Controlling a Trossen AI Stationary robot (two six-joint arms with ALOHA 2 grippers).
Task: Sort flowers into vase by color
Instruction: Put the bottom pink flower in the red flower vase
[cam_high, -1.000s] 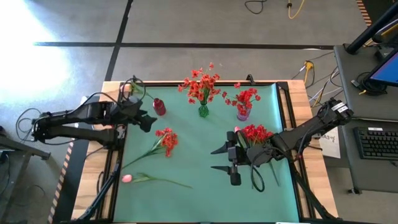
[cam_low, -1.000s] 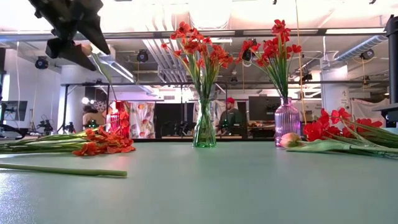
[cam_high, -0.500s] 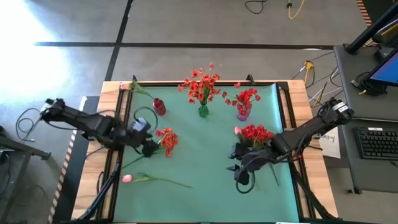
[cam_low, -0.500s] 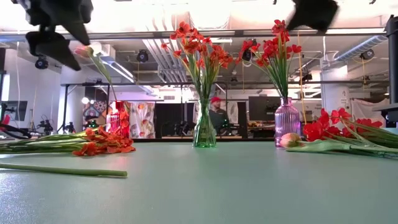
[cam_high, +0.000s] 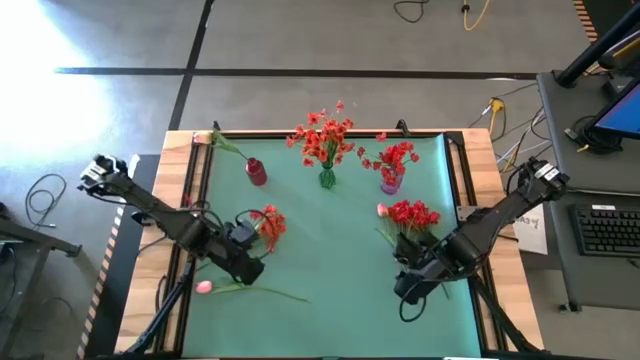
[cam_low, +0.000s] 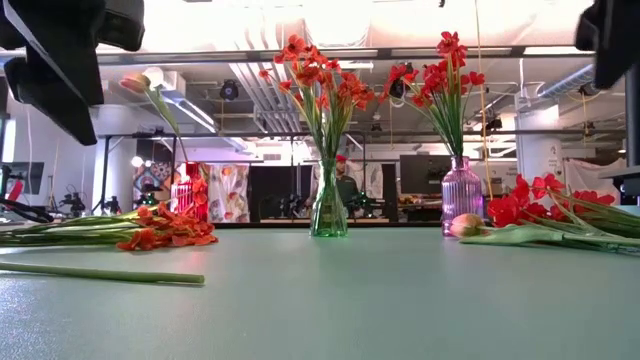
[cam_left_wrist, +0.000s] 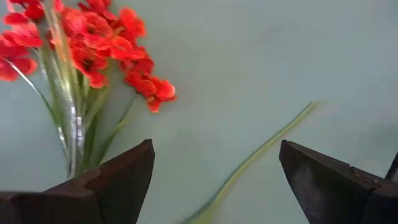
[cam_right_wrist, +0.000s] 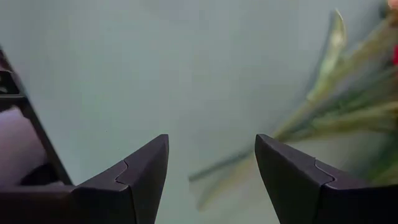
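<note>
A red vase (cam_high: 256, 172) holds a pink tulip (cam_high: 215, 139). A green vase (cam_high: 327, 179) holds orange-red flowers (cam_high: 322, 138), and a purple vase (cam_high: 390, 184) holds deep red flowers (cam_high: 398, 156). A loose orange-red bunch (cam_high: 268, 225) and a pink tulip (cam_high: 204, 287) lie on the teal mat. A deep red bunch (cam_high: 411, 214) lies at the right. My left gripper (cam_high: 250, 268) is open above the mat, between the orange-red bunch (cam_left_wrist: 93, 43) and the tulip's stem (cam_left_wrist: 261, 152). My right gripper (cam_high: 410, 286) is open just near of the red bunch's stems (cam_right_wrist: 323, 118).
The teal mat (cam_high: 330, 260) covers the table between wooden side rails (cam_high: 185, 180). The three vases stand in a row along the far edge. Cables and a desk with a keyboard (cam_high: 605, 228) lie beyond the table's right side.
My left gripper has gone from beside the red vase toward the near edge and now hangs over the loose orange-red bunch and tulip stem. My right gripper has turned from pointing left to pointing down and gone toward the near right, by the red bunch's stems.
</note>
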